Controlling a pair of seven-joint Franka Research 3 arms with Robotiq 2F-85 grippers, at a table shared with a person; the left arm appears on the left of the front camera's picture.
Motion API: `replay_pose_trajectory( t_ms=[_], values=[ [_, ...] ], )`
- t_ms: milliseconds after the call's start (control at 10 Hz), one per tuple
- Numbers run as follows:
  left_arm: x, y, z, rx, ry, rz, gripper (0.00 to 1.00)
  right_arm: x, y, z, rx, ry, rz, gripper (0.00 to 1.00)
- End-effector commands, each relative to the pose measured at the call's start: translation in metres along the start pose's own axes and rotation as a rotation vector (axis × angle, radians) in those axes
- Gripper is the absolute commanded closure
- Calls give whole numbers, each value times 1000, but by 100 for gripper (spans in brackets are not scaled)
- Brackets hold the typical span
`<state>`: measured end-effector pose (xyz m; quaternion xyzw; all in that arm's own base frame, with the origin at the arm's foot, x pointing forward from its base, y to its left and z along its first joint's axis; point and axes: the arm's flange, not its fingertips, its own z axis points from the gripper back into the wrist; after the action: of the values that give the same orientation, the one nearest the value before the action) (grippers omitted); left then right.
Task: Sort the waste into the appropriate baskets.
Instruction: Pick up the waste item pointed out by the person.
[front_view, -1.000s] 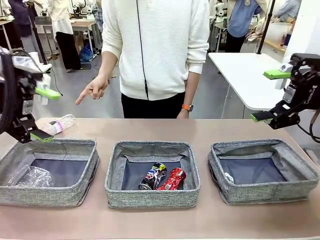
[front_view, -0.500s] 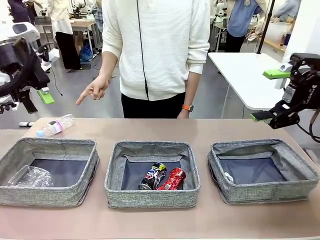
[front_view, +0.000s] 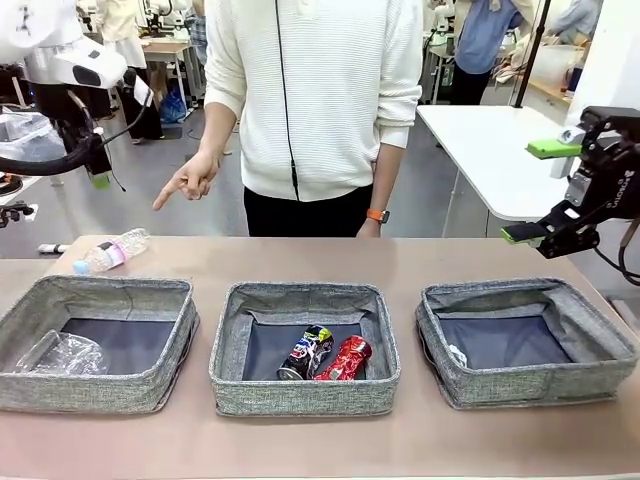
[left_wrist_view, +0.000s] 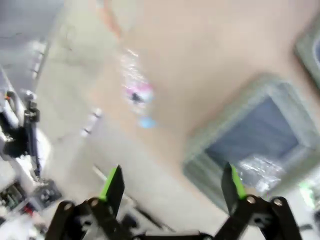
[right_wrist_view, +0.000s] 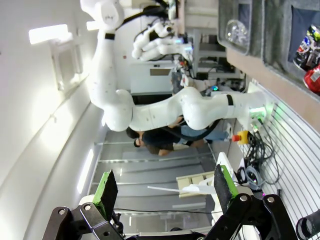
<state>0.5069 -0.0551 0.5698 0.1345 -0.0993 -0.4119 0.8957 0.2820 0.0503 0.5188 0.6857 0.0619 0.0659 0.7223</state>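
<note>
pink-labelled bottle (front_view: 111, 250) lies on its side on the table (front_view: 320, 440), left of centre in the frame behind the left basket (front_view: 97, 343); long axis runs lower left to upper right, blue cap at the lower-left end. middle basket (front_view: 305, 347): dark printed can (front_view: 306, 352) and crushed red can (front_view: 345, 359) side by side, both leaning up-right. right basket (front_view: 525, 341): small paper wad (front_view: 458, 356) at its left wall. left gripper (left_wrist_view: 172, 186) jaws spread wide, holding nothing. right gripper (front_view: 541, 190), right edge of frame, jaws spread, empty.
</note>
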Motion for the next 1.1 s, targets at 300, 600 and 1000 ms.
replay_pose_trajectory(
  t_ms=[300, 600, 1000],
  values=[
    [0, 0, 0, 0, 0, 0, 0, 1, 4, -1, 6, -7, 5, 0],
    [-1, -8, -9, 25, 4, -5, 0, 1, 4, -1, 6, -7, 5, 0],
    [10, 23, -64, -85, 119, 17, 0, 1, 4, -1, 6, -7, 5, 0]
  ],
)
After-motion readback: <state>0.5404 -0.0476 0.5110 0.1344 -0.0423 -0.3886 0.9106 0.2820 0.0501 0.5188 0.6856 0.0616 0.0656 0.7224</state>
